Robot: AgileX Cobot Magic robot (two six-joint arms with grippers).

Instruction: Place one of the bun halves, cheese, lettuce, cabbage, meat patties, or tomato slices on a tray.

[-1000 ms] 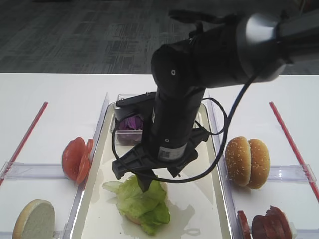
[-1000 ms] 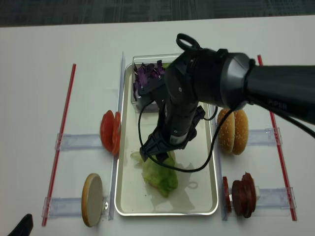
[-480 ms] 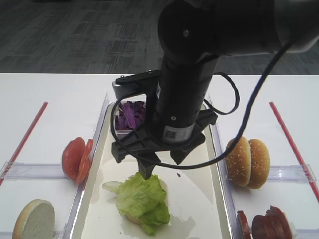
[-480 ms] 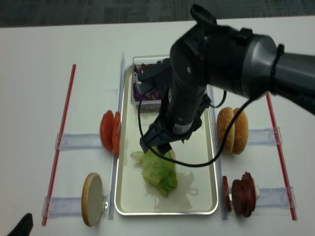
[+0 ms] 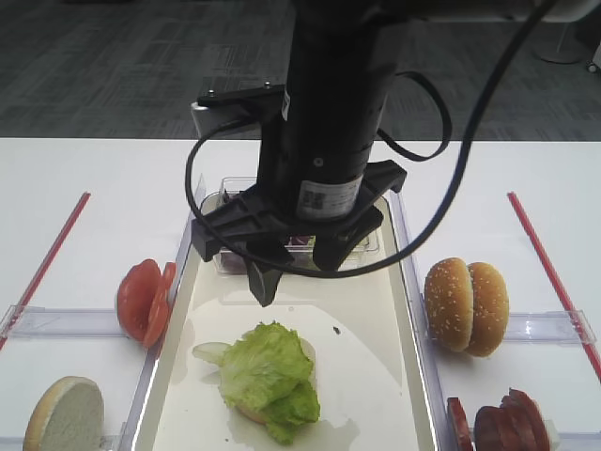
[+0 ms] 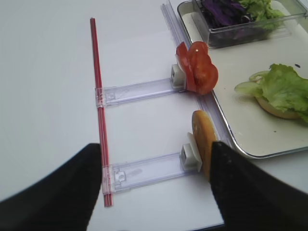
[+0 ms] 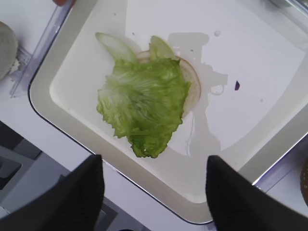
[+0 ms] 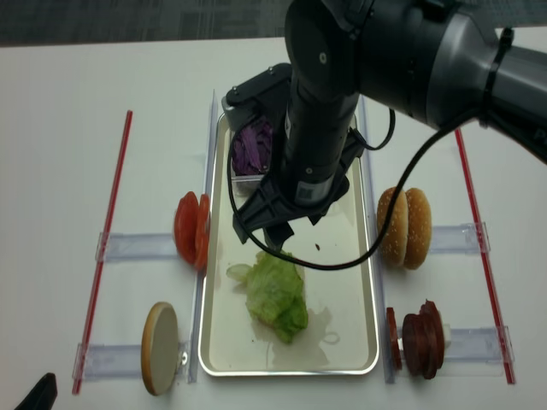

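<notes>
Right gripper (image 5: 296,268) hangs above the middle of the tray (image 5: 394,395), jaws spread wide with nothing between them, its fingertips (image 5: 263,287) clear of the food below. Its arm comes in from the upper right and drops almost straight down, a black cable looping off the wrist.

Under it, a lettuce (image 5: 268,376) leaf lies on top of a bun half (image 7: 192,89) on the tray's near-left part; only a pale crescent of the bun shows past the leaf. Bare tray floor is open to the right of and beyond the pile. The tray's long raised rims run close on both sides, each with a clear plastic rail beside it.

At the tray's far end sits a clear tub (image 6: 240,31) of purple cabbage (image 8: 249,147), with some green leaves in it too, partly hidden behind the gripper body.

Left of the tray, tomato slices (image 5: 143,299) stand on edge in a clear holder, and nearer the camera another bun half (image 5: 64,418) stands likewise. Right of the tray stand two sesame bun halves (image 5: 467,305), with meat patties (image 5: 498,423) in front of them. Red strips (image 8: 107,248) run down the table at the far left and right.

Left gripper (image 6: 154,187) shows only in its own wrist view as two dark blurred fingers standing apart, with nothing between them, over the table left of the tray.
</notes>
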